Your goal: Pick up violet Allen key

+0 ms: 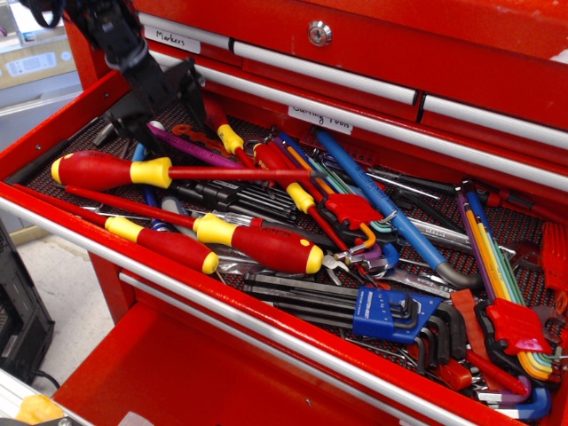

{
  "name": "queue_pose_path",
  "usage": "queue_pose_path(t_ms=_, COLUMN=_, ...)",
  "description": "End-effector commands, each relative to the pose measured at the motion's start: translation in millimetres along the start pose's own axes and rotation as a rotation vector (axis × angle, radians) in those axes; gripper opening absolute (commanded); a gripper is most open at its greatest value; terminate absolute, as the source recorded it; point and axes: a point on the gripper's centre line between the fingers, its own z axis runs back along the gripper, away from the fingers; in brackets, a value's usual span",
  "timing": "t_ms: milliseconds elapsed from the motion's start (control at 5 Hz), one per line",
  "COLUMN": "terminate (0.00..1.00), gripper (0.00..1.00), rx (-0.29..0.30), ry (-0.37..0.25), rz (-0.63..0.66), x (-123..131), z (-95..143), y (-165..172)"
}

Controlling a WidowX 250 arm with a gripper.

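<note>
The violet Allen key lies slanted in the back left of the open red drawer. It is partly covered by the shaft of a big red-and-yellow screwdriver. My black gripper reaches down at the key's upper left end. Its fingers stand apart on either side of that end, and a grip does not show. The key's lower right end is hidden under other tools.
A long blue Allen key crosses the middle of the drawer. More red-and-yellow screwdrivers lie in front. A blue holder of black keys and a rainbow key set in a red holder sit at the right. Closed drawers rise behind.
</note>
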Motion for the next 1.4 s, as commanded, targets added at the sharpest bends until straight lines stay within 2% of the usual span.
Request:
queue_pose_path(t_ms=0, terminate=0.00, gripper=0.00, rx=-0.017, ry=-0.092, rz=0.147, x=11.5, z=-4.9, y=4.8)
queue_pose_path(t_ms=200, terminate=0.00, gripper=0.00, rx=-0.041, ry=-0.087, rz=0.180, x=15.4, z=1.2, y=2.8)
queue_pose_path(t_ms=400, terminate=0.00, gripper=0.00, rx=-0.073, ry=0.056, rz=0.274, x=22.3, z=39.7, y=3.4)
queue_pose_path(t_ms=600, terminate=0.00, gripper=0.00, rx=-0.065, ry=0.263, rz=0.335, x=24.8, z=85.0, y=12.1)
queue_pose_path(t_ms=800, terminate=0.00, gripper=0.00, rx=0.035, ry=0.476, rz=0.366, x=17.5, z=122.7, y=24.8)
queue_pose_path(t_ms=1000, terminate=0.00, gripper=0.00, rx=0.077, ry=0.492, rz=0.414, x=7.2, z=152.5, y=37.0)
queue_pose_path(t_ms=1200, terminate=0.00, gripper=0.00, rx=0.058, ry=0.483, rz=0.435, x=11.5, z=185.2, y=36.2)
